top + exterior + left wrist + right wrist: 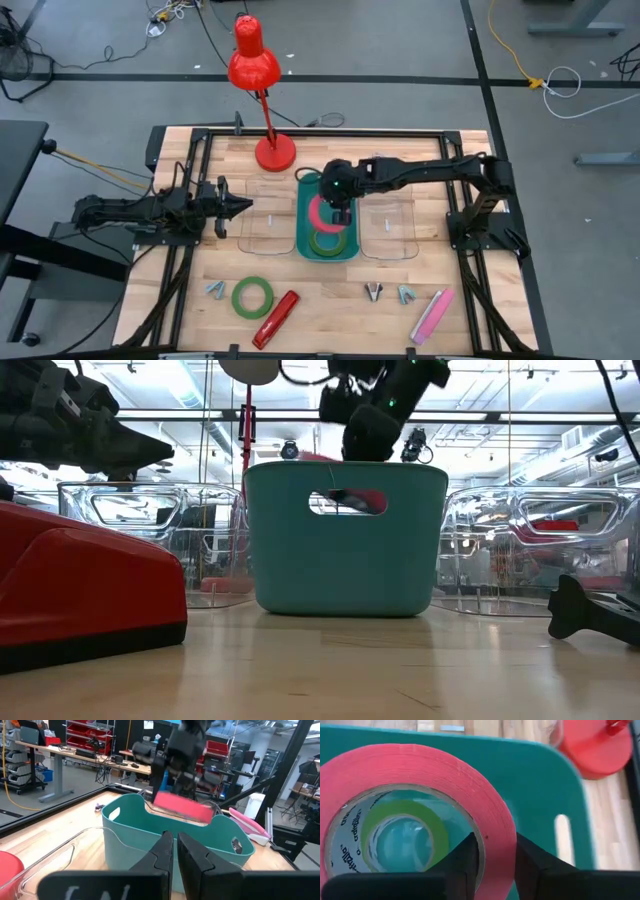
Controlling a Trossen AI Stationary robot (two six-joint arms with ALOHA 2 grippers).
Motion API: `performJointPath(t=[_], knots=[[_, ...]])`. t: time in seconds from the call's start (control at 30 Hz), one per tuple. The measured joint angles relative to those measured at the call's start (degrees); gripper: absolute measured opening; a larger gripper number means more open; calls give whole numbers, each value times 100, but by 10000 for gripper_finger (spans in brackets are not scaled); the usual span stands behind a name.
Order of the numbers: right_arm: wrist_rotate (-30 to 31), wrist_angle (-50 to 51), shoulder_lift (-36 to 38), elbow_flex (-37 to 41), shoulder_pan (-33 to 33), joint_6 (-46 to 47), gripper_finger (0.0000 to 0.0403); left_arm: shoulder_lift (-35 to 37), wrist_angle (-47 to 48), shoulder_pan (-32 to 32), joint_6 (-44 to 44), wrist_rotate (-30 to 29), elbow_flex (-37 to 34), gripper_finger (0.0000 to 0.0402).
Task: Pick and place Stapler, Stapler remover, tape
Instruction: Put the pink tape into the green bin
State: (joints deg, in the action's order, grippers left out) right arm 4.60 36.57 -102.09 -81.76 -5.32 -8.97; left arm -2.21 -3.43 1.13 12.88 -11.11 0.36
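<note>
- The red tape roll [415, 805] is in my right claw [337, 213]. My two fingers pinch its wall, one inside the ring and one outside.
- The roll hangs flat, its hole facing down, right over the teal bin [303, 240] in the middle of the tabletop [330, 310].
- The bin is straight below my right claw. A green tape roll [327, 240] already lies on its floor, and I can see it through the hole of the red one.
- I think the next move is just down and let go. The bin walls are close on both sides, so I should stay near the middle.
- Clear trays [262, 225] sit on each side of the bin, so there is little room sideways.
- My left claw [240, 206] is shut and holds nothing. It waits near the left edge, pointing at the bin.
- Along the near edge lie another green tape roll [252, 297], a red stapler [277, 318], a pink stapler [432, 315] and small staple removers [374, 291].
- A red lamp [262, 90] stands by the far edge.
</note>
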Motion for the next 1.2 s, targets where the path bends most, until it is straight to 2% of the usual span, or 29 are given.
performJointPath(t=[0.23, 0.43, 0.97, 1.2], knots=[[186, -504, 1, 693, 0, 292, 98, -77, -6, 2, 0, 3, 0, 28], [1078, -717, -1, 855, 35, 307, 98, -75, -11, 2, 2, 0, 0, 28], [1102, -1167, 1, 855, 37, 220, 100, -77, -15, 2, 0, 2, 0, 28], [1145, -1153, 1, 855, 35, 260, 140, -77, -17, 0, 1, 2, 0, 28]])
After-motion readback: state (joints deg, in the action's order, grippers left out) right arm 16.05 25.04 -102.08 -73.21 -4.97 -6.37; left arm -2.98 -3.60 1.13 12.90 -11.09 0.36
